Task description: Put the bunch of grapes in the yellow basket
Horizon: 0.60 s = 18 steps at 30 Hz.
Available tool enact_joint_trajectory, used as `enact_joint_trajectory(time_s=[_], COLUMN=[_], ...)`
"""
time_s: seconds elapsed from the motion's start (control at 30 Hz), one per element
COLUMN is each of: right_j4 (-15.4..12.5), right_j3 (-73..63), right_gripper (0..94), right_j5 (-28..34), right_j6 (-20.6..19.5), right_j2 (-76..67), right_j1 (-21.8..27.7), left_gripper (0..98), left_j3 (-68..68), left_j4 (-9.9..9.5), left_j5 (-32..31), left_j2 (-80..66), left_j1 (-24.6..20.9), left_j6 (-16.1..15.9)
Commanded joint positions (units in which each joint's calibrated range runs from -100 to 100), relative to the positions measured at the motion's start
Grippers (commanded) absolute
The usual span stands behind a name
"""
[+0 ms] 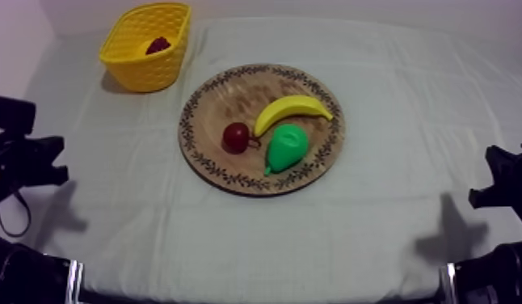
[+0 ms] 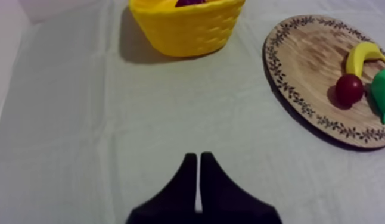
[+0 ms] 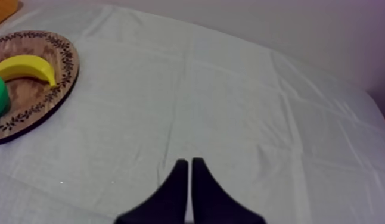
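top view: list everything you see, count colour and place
basket: 1, yellow, far left of the table
grapes: 1 bunch, dark purple-red, in the basket
board: 1, wooden, patterned rim, mid-table
banana: 1, yellow, on the board's far side
small red fruit: 1, dark red, on the board, left of the pear
pear: 1, green, on the board's near side
cloth: 1, grey-white, over the table
left gripper: 1, black, shut, over bare cloth
right gripper: 1, black, shut, over bare cloth

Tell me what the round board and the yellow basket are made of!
The round board looks like wood: brown grain streaks, a matte face, a dark leafy pattern round its rim. The yellow basket is probably moulded plastic: one even bright yellow all over, with a woven-look lattice wall.
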Motion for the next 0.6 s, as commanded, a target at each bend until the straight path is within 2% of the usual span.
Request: enact_joint_trajectory(time_s=[0.0, 0.23, 0.57], right_j4=[0.0, 0.0, 0.0], right_j3=[0.0, 0.0, 0.0], right_gripper=[0.5, 0.5, 0.5], right_j5=[0.0, 0.0, 0.0], right_j6=[0.0, 0.0, 0.0], right_j2=[0.0, 0.0, 0.0], right_j1=[0.0, 0.0, 0.0], left_gripper=[0.0, 0.0, 0.0], left_j3=[2.1, 4.9, 7.0], left_j4=[0.09, 0.76, 0.56], left_j5=[0.9, 4.0, 10.5], left_j2=[-6.4, -19.5, -31.7], left_j1=[-0.2, -0.4, -0.7], left_j6=[-0.4, -1.5, -0.6])
